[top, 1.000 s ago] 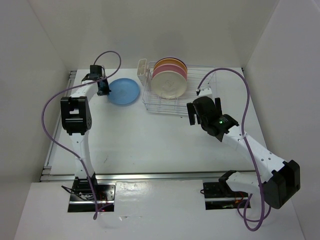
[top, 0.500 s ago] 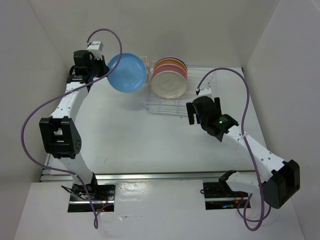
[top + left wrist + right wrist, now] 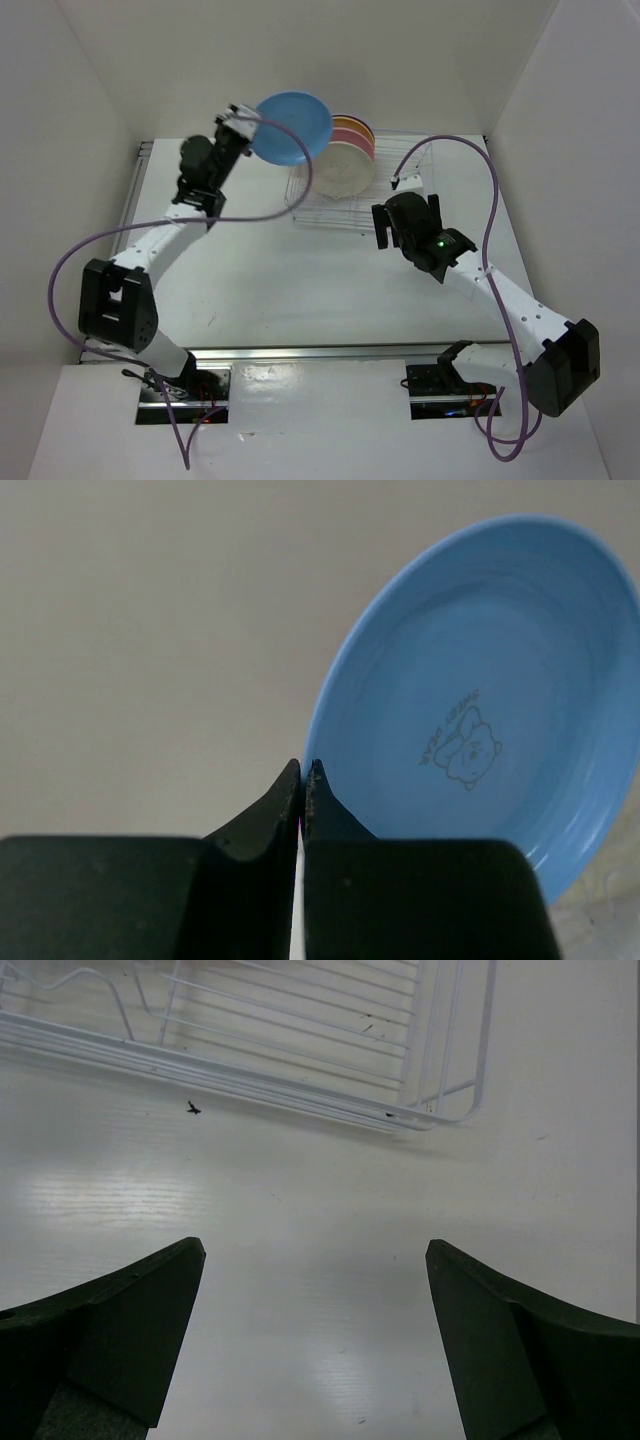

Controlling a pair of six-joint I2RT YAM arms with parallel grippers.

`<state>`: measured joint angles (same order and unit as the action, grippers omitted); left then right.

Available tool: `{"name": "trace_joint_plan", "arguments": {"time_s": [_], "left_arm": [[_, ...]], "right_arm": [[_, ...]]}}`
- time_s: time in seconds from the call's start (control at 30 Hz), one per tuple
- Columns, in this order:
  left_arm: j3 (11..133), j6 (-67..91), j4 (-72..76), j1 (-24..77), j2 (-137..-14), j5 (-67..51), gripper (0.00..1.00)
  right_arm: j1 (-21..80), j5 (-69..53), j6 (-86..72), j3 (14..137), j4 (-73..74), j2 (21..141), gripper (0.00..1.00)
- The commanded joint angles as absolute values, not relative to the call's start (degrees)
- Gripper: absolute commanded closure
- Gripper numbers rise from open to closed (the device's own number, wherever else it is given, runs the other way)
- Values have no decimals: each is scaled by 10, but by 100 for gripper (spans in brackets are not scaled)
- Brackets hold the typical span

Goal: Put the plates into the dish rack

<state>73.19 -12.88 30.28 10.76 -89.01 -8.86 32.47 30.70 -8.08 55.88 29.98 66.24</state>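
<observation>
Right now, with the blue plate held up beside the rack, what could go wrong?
The left fingers pinch the blue plate only at its rim, so it could swing or slip. It hangs close to the dish rack and the cream plate standing there; lowering it could knock that plate or snag the wires.

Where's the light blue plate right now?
In the top view, the light blue plate is in the air over the left end of the dish rack, pinched at its rim by the left claw, just left of the racked cream plate.
</observation>
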Motion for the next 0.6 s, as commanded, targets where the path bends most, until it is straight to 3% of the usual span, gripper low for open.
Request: {"name": "trace_joint_plan", "arguments": {"time_s": [0.0,0.13,0.33,0.57], "left_arm": [[650,-342,697,201,-910,-14,100],[698,-372,729,241,-964,-4,100],[781,-391,691,266,-1027,-85,100],[780,-409,651,266,-1043,-140,100]], "right_arm": [[322,308,-89,564,272,669,0],[322,308,-89,559,272,669,0],[322,308,-106,554,296,663,0],[322,314,-131,542,329,657,0]]}}
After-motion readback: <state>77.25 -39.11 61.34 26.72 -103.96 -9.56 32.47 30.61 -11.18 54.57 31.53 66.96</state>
